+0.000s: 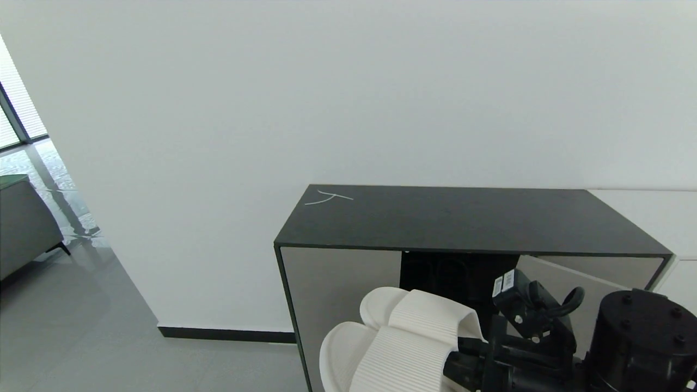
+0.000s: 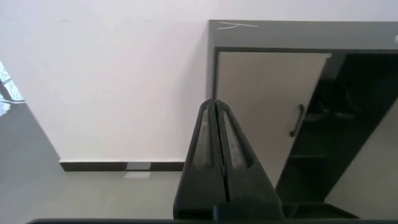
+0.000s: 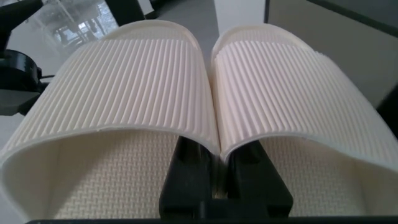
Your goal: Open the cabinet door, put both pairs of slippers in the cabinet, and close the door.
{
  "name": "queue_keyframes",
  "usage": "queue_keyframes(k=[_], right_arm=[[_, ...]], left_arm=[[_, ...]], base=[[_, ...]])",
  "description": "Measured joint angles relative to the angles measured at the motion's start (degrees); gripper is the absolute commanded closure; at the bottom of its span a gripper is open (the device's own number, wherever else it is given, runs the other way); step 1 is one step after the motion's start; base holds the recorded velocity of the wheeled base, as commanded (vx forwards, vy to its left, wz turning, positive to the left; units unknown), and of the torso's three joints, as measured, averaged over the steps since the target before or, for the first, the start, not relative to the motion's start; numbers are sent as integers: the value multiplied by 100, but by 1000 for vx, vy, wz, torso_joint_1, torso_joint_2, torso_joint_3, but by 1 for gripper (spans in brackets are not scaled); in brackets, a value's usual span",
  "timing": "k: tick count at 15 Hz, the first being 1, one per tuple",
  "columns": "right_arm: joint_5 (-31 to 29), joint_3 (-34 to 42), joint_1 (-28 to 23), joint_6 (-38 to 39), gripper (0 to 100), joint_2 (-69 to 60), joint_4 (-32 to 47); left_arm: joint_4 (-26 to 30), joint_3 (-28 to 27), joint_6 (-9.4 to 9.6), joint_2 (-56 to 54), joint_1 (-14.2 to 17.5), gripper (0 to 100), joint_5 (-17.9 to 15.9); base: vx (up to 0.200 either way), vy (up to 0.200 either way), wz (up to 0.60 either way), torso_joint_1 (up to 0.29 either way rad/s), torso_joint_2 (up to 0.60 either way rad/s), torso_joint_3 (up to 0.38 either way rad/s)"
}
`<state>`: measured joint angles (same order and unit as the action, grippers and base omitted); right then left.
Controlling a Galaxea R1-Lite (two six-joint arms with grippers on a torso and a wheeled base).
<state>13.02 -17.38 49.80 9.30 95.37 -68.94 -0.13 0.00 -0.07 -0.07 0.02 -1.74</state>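
Note:
A black cabinet point(image 1: 463, 218) stands against the white wall. Its left grey door point(image 1: 340, 283) is closed, and its right door point(image 1: 577, 283) is swung outward, showing a dark interior point(image 1: 452, 272). A pair of white ribbed slippers point(image 1: 403, 337) hangs in front of the opening, just below it. My right gripper point(image 3: 217, 171) is shut on the slippers' adjoining inner strap edges, one slipper point(image 3: 124, 81) on each side point(image 3: 292, 87). My left gripper point(image 2: 216, 112) is shut and empty, hanging left of the cabinet and facing the closed door point(image 2: 267, 112) and its handle point(image 2: 297, 121).
Grey floor point(image 1: 81, 326) lies open to the cabinet's left, with black skirting point(image 1: 223, 333) along the wall. A grey sofa point(image 1: 24, 228) stands at the far left. A white low unit point(image 1: 653, 212) adjoins the cabinet on the right.

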Motion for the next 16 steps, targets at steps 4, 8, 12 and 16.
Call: queue_keyframes(k=[4,8,12,16], right_arm=[[13,16,-27,11,100,13,5],[13,35,-72,11,100,94,-11],[22,38,-110,17,100,155,-12],[13,184,-261,20,100,163,-23]], left_arm=[[-5,0,0,0,7,100,-4],[0,0,0,0,7,100,-2],[0,0,-2,0,5,100,-4],[0,0,-6,0,7,100,-2]], base=[[0,0,0,-216,477,259],[0,0,0,-244,549,297],[0,0,0,-237,529,292],[0,0,0,-222,508,290]])
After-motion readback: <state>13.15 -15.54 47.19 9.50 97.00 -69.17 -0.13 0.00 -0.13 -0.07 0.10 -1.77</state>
